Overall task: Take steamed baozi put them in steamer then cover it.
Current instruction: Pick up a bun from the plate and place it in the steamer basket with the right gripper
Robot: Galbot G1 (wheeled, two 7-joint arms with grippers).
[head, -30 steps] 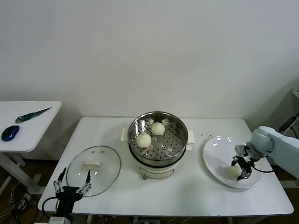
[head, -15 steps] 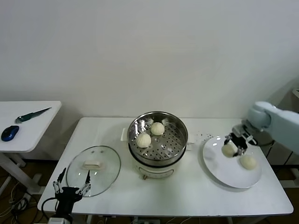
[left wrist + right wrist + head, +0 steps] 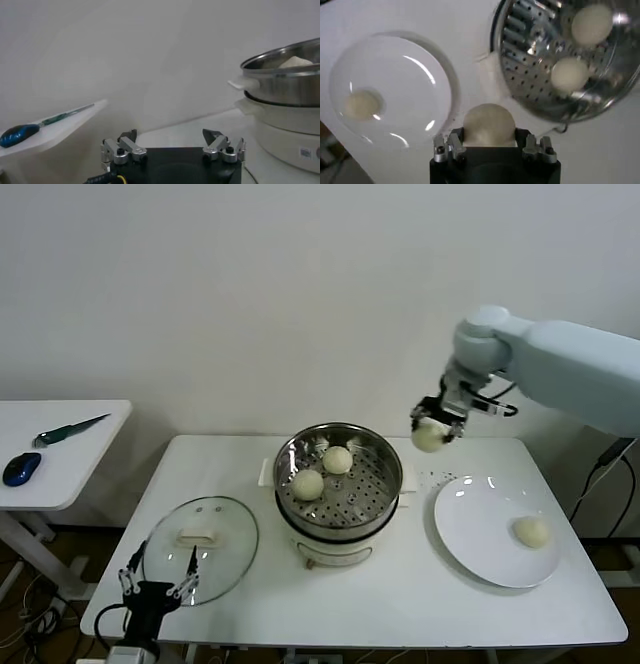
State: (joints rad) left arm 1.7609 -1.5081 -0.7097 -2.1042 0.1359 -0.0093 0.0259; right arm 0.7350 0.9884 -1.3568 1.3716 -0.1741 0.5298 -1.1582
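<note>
My right gripper (image 3: 432, 432) is shut on a cream-white steamed baozi (image 3: 430, 436), held in the air just right of the steamer and above the table. In the right wrist view that baozi (image 3: 488, 125) fills the space between the jaws. The steel steamer (image 3: 399, 476) stands mid-table with two baozi (image 3: 337, 459) (image 3: 308, 484) on its perforated tray. Another baozi (image 3: 531, 531) lies on the white plate (image 3: 480, 524). The glass cover (image 3: 200, 552) lies flat to the left of the steamer. At the table's front left edge, next to the cover, my left gripper (image 3: 157, 587) rests open and holds nothing.
A small side table (image 3: 90, 454) at the far left carries a green-handled knife (image 3: 70, 429) and a blue mouse (image 3: 22, 468). A white wall runs close behind the table. The left wrist view shows the steamer's side (image 3: 285, 85) with a baozi top (image 3: 295, 62) above its rim.
My right gripper lifted a baozi off the plate and carried it up and leftward, to beside the steamer's right rim. One baozi stays on the plate. The left arm has not moved.
</note>
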